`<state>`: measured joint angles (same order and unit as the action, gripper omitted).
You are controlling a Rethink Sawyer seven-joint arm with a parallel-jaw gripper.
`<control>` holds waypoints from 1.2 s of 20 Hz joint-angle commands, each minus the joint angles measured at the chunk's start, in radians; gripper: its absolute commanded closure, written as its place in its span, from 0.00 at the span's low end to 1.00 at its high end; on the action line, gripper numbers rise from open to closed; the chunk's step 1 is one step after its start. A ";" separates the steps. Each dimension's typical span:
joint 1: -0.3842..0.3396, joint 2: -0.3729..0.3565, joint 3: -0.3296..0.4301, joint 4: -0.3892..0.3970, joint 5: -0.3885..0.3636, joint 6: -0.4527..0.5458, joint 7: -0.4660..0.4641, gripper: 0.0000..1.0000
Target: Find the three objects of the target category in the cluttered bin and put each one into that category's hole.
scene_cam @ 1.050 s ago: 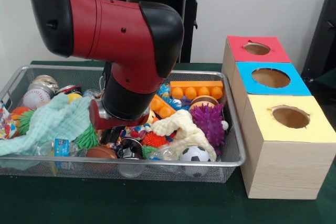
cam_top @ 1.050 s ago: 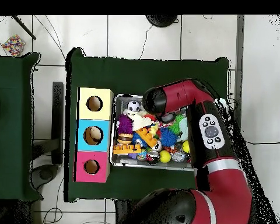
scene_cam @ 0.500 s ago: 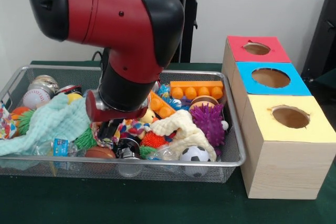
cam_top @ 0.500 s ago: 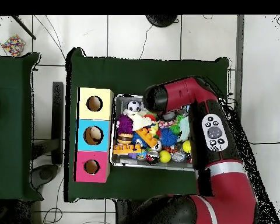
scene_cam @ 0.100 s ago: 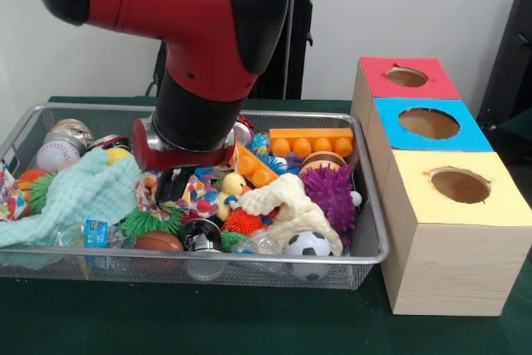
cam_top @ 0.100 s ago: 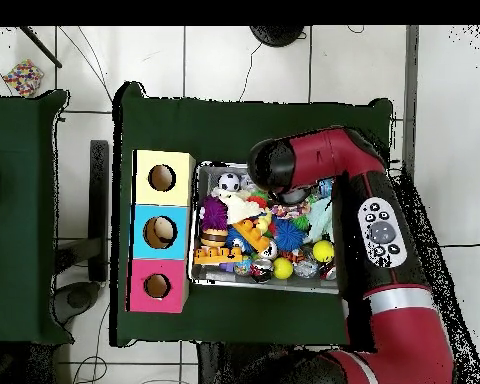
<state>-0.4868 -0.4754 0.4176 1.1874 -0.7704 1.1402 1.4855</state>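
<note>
A wire bin (scene_cam @ 0.100 s ago: 366,197) (cam_top @ 0.100 s ago: 196,222) holds a heap of toys. My gripper (scene_cam @ 0.100 s ago: 172,187) hangs low over the bin's middle, under the red arm (scene_cam @ 0.100 s ago: 199,31). Its black fingers (scene_cam @ 0.100 s ago: 169,186) look shut on a multicoloured patterned cloth (scene_cam @ 0.100 s ago: 198,199) that drapes to both sides. Around it lie a mint cloth (scene_cam @ 0.100 s ago: 83,193), a cream knotted toy (scene_cam @ 0.100 s ago: 287,204), a purple spiky ball (scene_cam @ 0.100 s ago: 331,193), a soccer ball (scene_cam @ 0.100 s ago: 309,244) and a baseball (scene_cam @ 0.100 s ago: 56,155). In the overhead view the arm (cam_top @ 0.100 s ago: 304,165) hides the gripper.
To the bin's right stand three boxes with round holes: red (scene_cam @ 0.100 s ago: 406,77), blue (scene_cam @ 0.100 s ago: 429,123), yellow (scene_cam @ 0.100 s ago: 460,184). The overhead view shows them as yellow (cam_top @ 0.100 s ago: 162,177), blue (cam_top @ 0.100 s ago: 160,232), pink (cam_top @ 0.100 s ago: 157,286). An orange brick toy (scene_cam @ 0.100 s ago: 312,140) lies at the bin's back.
The arm has risen and shifted slightly left in the front view. The gripper has come up out of the heap, and the patterned cloth has risen with it.
</note>
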 commanded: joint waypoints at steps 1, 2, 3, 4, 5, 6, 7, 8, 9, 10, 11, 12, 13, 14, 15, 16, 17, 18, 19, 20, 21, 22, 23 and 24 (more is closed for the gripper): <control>-0.034 -0.041 0.098 0.093 0.085 0.150 -0.393 1.00; -0.039 -0.043 0.105 0.094 0.099 0.155 -0.397 1.00; -0.044 -0.053 0.112 0.105 0.118 0.159 -0.396 1.00; -0.051 -0.056 0.120 0.108 0.135 0.165 -0.400 1.00; -0.061 -0.078 0.128 0.129 0.157 0.171 -0.404 1.00; -0.068 -0.085 0.136 0.131 0.173 0.183 -0.410 1.00; -0.077 -0.096 0.144 0.139 0.190 0.192 -0.415 1.00; -0.086 -0.108 0.152 0.147 0.206 0.202 -0.421 1.00; -0.097 -0.121 0.162 0.151 0.223 0.218 -0.430 1.00; -0.108 -0.134 0.171 0.156 0.240 0.234 -0.439 1.00; -0.116 -0.134 0.179 0.154 0.251 0.244 -0.443 1.00; -0.120 -0.135 0.184 0.146 0.257 0.259 -0.447 1.00; -0.127 -0.128 0.191 0.147 0.266 0.257 -0.445 1.00; -0.133 -0.121 0.199 0.147 0.275 0.255 -0.444 1.00; -0.140 -0.114 0.206 0.148 0.285 0.253 -0.442 1.00; -0.146 -0.108 0.214 0.147 0.293 0.253 -0.441 1.00; -0.151 -0.103 0.224 0.147 0.303 0.251 -0.440 1.00; -0.159 -0.101 0.232 0.151 0.314 0.245 -0.437 1.00; -0.167 -0.100 0.240 0.156 0.325 0.239 -0.434 1.00; -0.177 -0.099 0.252 0.165 0.342 0.224 -0.426 1.00; -0.191 -0.097 0.270 0.179 0.364 0.197 -0.418 1.00; -0.207 -0.095 0.288 0.198 0.389 0.162 -0.405 1.00; -0.221 -0.092 0.304 0.213 0.403 0.138 -0.397 1.00; -0.234 -0.090 0.320 0.228 0.418 0.114 -0.390 1.00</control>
<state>-0.6544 -0.5882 0.6040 1.2642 -0.4330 1.3038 1.3772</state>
